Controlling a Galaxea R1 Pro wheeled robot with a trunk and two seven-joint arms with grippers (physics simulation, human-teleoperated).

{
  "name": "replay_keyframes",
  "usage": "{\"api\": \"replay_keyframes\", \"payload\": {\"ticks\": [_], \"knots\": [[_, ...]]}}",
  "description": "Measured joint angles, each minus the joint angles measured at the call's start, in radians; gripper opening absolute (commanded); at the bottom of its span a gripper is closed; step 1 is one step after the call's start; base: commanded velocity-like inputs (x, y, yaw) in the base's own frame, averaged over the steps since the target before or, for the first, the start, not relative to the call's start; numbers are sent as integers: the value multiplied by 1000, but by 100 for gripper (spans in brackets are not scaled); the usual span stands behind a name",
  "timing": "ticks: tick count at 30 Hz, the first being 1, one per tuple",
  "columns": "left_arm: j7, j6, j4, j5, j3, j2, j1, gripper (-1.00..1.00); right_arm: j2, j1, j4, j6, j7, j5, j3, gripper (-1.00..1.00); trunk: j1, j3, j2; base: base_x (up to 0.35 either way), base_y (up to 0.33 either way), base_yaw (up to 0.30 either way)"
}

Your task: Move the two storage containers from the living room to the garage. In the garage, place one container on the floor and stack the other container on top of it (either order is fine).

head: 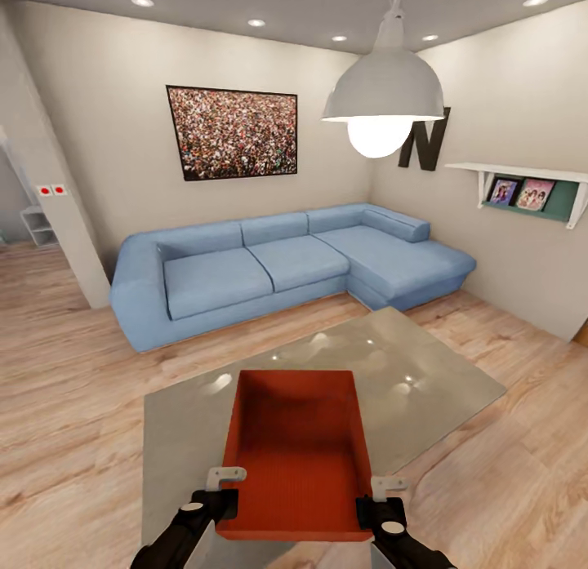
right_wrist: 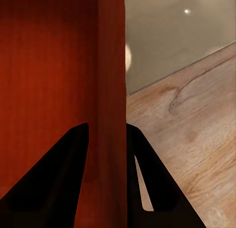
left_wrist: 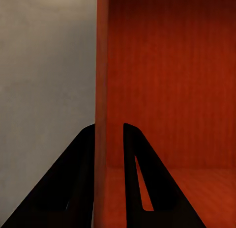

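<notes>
Storage container (head: pixel 298 455) is held above grey low table (head: pixel 457 373), near edge toward me, in living room. My left gripper (left_wrist: pixel 109 154) pinches its left wall, one finger inside, one outside. My right gripper (right_wrist: pixel 108 154) pinches right wall same way. Blue sofa (head: pixel 278 267) far behind, wood-plank floor (head: pixel 65 406) all around.

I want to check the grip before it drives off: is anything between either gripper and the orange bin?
Nothing visible. The left gripper straddles one side wall of the storage container and the right gripper straddles the opposite wall, a finger on each side, directly against the plastic.
</notes>
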Motion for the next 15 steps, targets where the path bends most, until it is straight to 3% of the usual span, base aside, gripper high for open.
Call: {"api": "replay_keyframes", "payload": {"ticks": [15], "knots": [[0, -1, 0, 0, 0, 0, 0, -100, 0, 0, 0, -2, 0, 0, 0, -100, 0, 0, 0, 0, 0, 274]]}}
